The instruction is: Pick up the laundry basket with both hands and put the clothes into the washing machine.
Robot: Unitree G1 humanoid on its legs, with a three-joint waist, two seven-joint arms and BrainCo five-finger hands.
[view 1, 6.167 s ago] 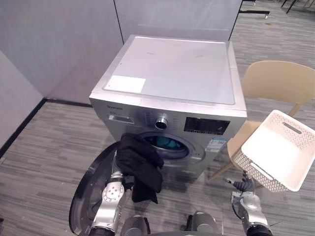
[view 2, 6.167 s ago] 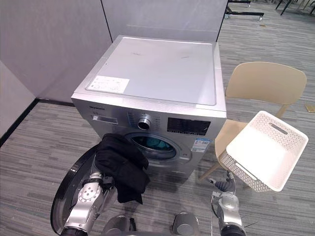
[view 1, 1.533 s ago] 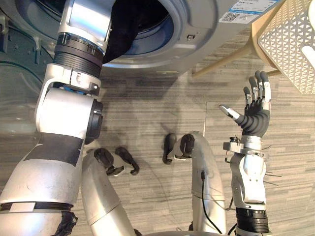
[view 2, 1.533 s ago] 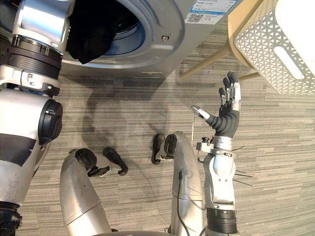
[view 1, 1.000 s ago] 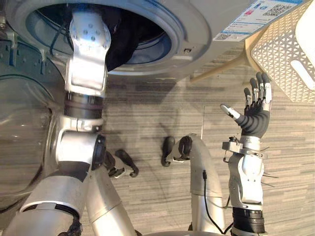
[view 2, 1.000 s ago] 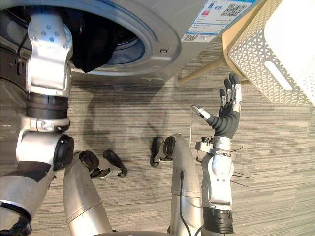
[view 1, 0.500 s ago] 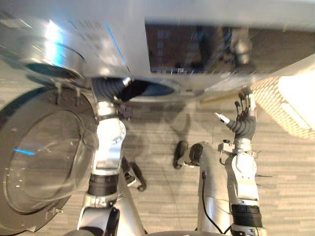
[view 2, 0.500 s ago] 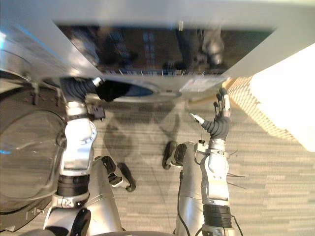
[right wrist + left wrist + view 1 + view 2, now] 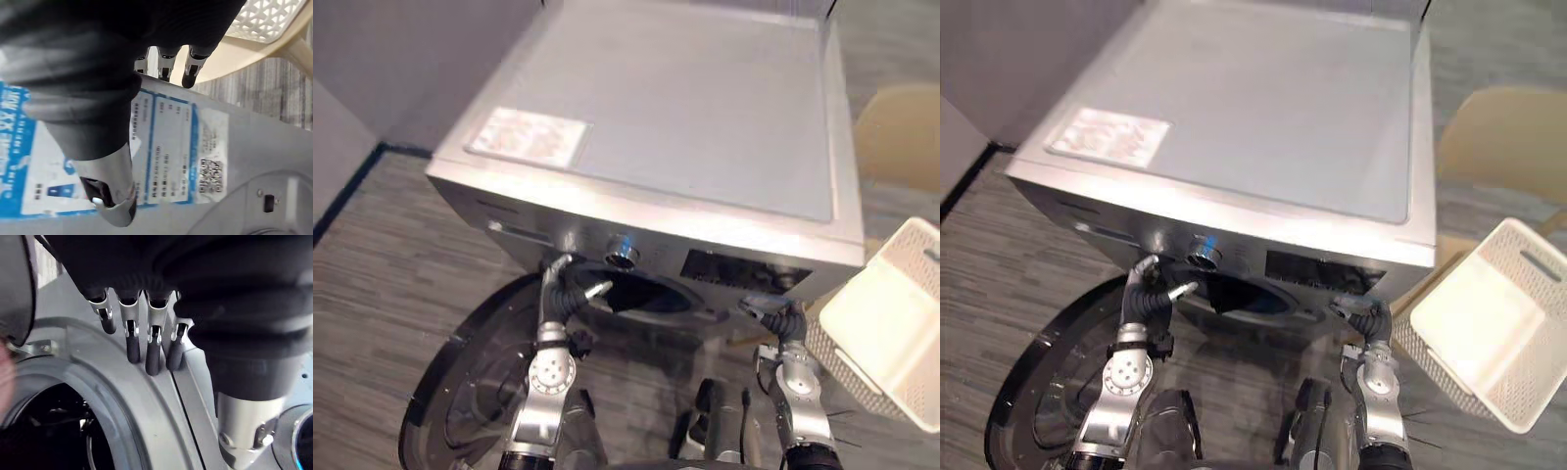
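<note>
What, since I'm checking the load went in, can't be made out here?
Drum contents: too dark in the left wrist view; the front of the washing machine overhangs it in the eye views.
Laundry basket: cut by the left eye view's right edge.
Chair: mostly behind the machine and basket.

Washing machine [image 9: 705, 137]: drum opening [image 9: 641, 299] mostly hidden under front panel in head views. Contents dark, not identifiable, incl. in left wrist view. Laundry basket [image 9: 886, 323]: right side cut by frame edge in left eye view; covers seat of chair [image 9: 901, 137]. Door [image 9: 460, 392]: near edge cut off. Label [image 9: 171, 147]: print blurred, unreadable.
</note>
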